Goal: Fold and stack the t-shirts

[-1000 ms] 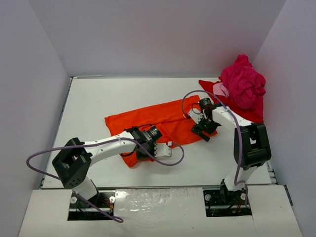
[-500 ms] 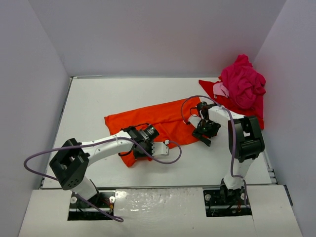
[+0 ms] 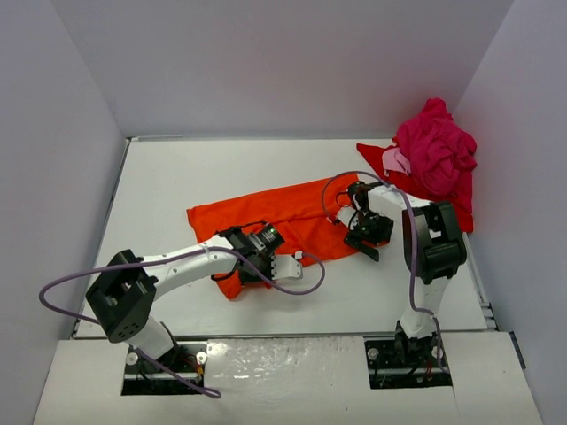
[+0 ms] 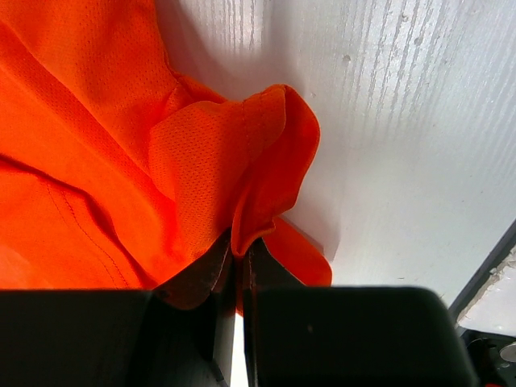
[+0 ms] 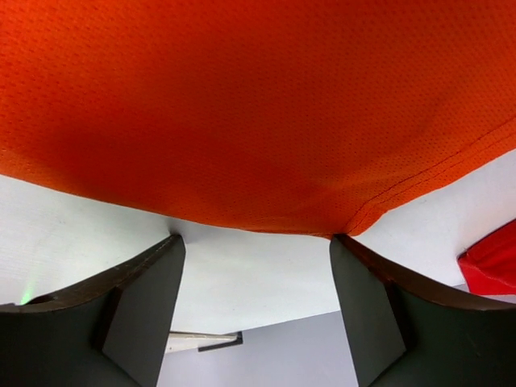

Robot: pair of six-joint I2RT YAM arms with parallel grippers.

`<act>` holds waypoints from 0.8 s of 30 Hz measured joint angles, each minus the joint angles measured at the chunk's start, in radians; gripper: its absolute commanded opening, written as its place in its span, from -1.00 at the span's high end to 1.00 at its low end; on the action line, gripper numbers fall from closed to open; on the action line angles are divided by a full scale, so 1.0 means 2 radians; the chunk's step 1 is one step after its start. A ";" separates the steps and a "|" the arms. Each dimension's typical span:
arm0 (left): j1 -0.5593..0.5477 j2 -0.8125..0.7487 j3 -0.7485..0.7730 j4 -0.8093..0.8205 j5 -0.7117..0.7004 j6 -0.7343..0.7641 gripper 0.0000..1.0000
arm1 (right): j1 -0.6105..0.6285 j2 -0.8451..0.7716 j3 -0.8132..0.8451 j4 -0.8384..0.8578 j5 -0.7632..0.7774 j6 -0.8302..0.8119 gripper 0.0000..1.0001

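The left gripper pinches a fold of the orange shirt tight. The right gripper is spread wide apart at the shirt's other end.

We've got bright, even light here, soft shadows on the desk, wrist views slightly blurred near the lens.

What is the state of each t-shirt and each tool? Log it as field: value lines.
orange t-shirt: laid out in the middle, wrinkled
left tool: shut on the orange t-shirt's near corner
right tool: open at its right hem, gripping nothing
magenta t-shirt: bunched heap, far right corner
red t-shirt: under the magenta heap, partly hidden
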 measured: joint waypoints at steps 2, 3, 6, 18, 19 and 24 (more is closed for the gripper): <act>0.000 0.000 -0.003 0.001 0.000 0.000 1.00 | 0.003 0.007 0.005 -0.006 0.005 0.000 -0.49; 0.000 0.000 -0.005 0.001 -0.001 0.000 1.00 | 0.005 0.010 0.008 -0.009 0.008 0.000 -0.51; 0.000 0.000 -0.008 0.001 -0.002 0.000 1.00 | 0.006 0.018 0.017 -0.014 0.015 -0.002 -0.56; 0.001 0.000 -0.012 0.004 -0.004 0.002 1.00 | 0.006 0.031 0.036 -0.033 0.011 -0.006 -0.30; 0.002 0.000 -0.012 0.005 -0.004 0.002 1.00 | 0.006 0.032 0.036 -0.034 0.009 -0.006 -0.16; 0.003 0.000 -0.012 0.005 -0.005 0.002 1.00 | 0.011 0.042 0.043 -0.048 0.001 -0.003 0.95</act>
